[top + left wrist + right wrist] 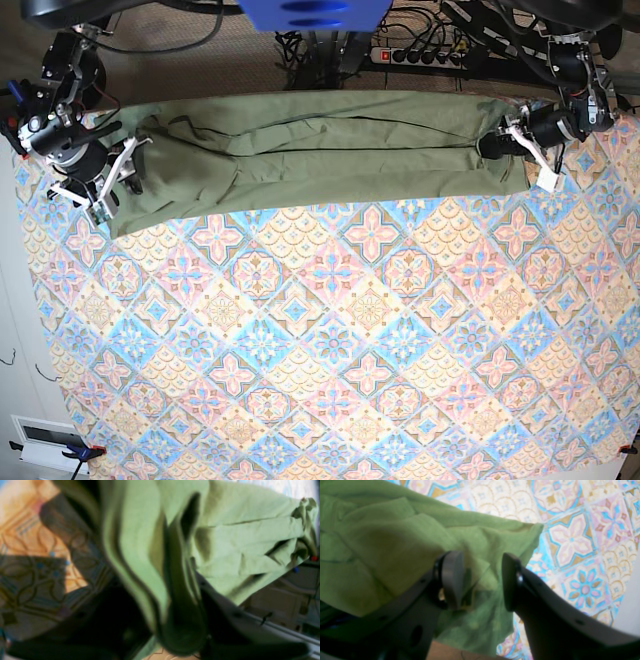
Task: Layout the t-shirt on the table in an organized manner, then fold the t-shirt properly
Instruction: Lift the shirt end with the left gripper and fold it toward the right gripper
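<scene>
A power strip (420,56) lies among cables (440,35).

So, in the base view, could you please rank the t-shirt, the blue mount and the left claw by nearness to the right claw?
1. t-shirt, under the right claw.
2. blue mount, top centre.
3. left claw, shirt's far end.

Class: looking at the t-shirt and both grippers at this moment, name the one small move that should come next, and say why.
Probably finish closing the left gripper on the t-shirt's bunched end: its jaws are nearly shut around the cloth, while the right gripper stands part open above the other end. With that end held, the shirt, bunched lengthwise on the table, could be spread.
</scene>
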{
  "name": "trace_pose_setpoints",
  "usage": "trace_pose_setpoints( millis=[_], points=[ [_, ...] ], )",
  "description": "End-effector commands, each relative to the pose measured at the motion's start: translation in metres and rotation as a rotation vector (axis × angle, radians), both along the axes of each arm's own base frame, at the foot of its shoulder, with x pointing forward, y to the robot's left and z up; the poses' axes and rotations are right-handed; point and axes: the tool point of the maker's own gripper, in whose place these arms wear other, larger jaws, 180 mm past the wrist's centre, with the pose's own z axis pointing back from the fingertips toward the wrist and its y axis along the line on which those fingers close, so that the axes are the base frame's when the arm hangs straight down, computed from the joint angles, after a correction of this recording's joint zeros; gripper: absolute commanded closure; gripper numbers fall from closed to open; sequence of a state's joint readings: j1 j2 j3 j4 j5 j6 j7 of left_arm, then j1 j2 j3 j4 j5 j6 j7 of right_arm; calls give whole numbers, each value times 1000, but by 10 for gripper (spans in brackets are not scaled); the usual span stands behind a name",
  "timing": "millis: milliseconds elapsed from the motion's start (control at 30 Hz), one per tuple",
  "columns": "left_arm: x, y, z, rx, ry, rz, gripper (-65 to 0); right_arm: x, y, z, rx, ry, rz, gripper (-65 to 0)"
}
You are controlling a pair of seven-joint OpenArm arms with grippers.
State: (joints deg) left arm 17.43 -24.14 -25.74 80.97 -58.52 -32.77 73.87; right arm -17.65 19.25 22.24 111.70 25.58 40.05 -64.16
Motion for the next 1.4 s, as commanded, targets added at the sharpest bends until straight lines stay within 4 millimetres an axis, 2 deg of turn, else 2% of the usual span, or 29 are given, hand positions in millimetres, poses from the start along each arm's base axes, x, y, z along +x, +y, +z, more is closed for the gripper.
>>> trace_pose_setpoints(
  millis=[0, 33, 67, 333, 400, 500, 567, 700, 800, 900, 1033, 1267, 1367],
  points=[
    [7, 13, 9, 29, -23, 11, -52, 7, -3, 12, -9, -44, 8, -245],
    [9, 20, 12, 36, -32, 29, -12, 7, -4, 13, -10, -45, 5, -245],
    [9, 27, 14, 46, -39, 48, 0, 7, -4, 12, -10, -44, 5, -245],
    [12, 84, 34, 167, -72, 141, 0, 6, -4, 12, -10, -42, 4, -245],
    [11, 91, 36, 186, -74, 156, 0, 6, -3, 11, -9, -39, 8, -245],
    [15, 90, 38, 185, -83, 152, 0, 6, -2, 11, -8, -39, 9, -245],
    [20, 79, 47, 199, -118, 114, 0, 6, -2, 11, -8, -39, 9, -245],
    [19, 13, 64, 187, -204, -35, 0, 6, -4, 12, -10, -42, 4, -245],
    [22, -26, 74, 153, -260, -99, 0, 6, -4, 12, -10, -42, 4, -245],
    [21, -61, 74, 94, -276, -145, 0, 7, -5, 13, -10, -46, 3, -245],
    [19, -84, 70, 31, -270, -145, 0, 7, -5, 13, -10, -49, 4, -245],
    [19, -105, 67, -33, -270, -111, 0, 8, -5, 14, -9, -50, 3, -245],
    [16, -124, 61, -42, -254, -153, 0, 8, -5, 14, -9, -50, 3, -245]
  ],
)
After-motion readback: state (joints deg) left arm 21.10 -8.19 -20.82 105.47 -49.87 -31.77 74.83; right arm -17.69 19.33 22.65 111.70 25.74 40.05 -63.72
